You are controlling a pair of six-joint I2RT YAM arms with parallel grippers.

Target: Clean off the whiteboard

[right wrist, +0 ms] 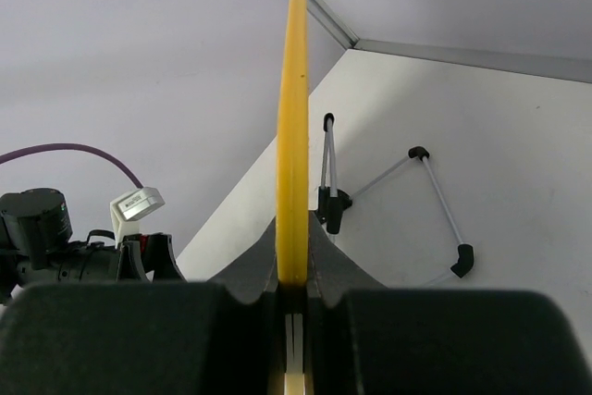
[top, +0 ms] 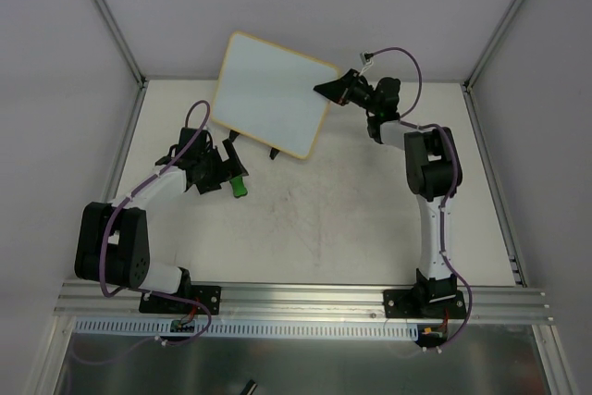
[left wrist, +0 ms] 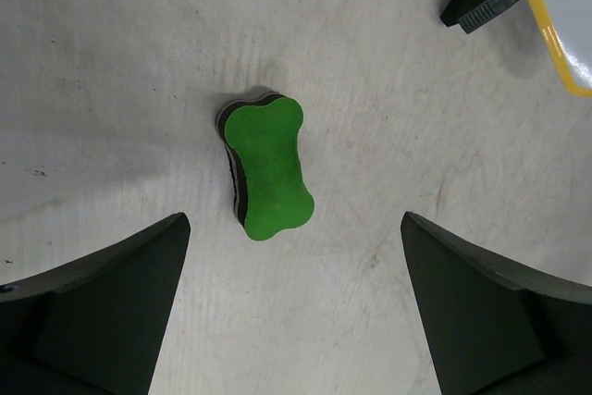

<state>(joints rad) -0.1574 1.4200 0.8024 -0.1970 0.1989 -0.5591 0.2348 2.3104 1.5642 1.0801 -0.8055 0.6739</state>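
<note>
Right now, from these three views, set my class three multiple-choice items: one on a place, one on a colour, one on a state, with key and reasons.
1. Where is the eraser?
A. Lying on the whiteboard
B. On the table, under the left tool
C. Clamped in the right tool

2. What colour is the eraser's top face?
A. Green
B. Red
C. Blue

3. What is the right tool doing?
A. Hanging open over the table
B. Pinching the eraser
C. Shut on the whiteboard's yellow edge

Key:
1 B: the left wrist view shows it flat on the table ahead of the spread fingers.
2 A: its bone-shaped top is bright green.
3 C: the right wrist view shows the yellow edge pinched between the fingers.
</note>
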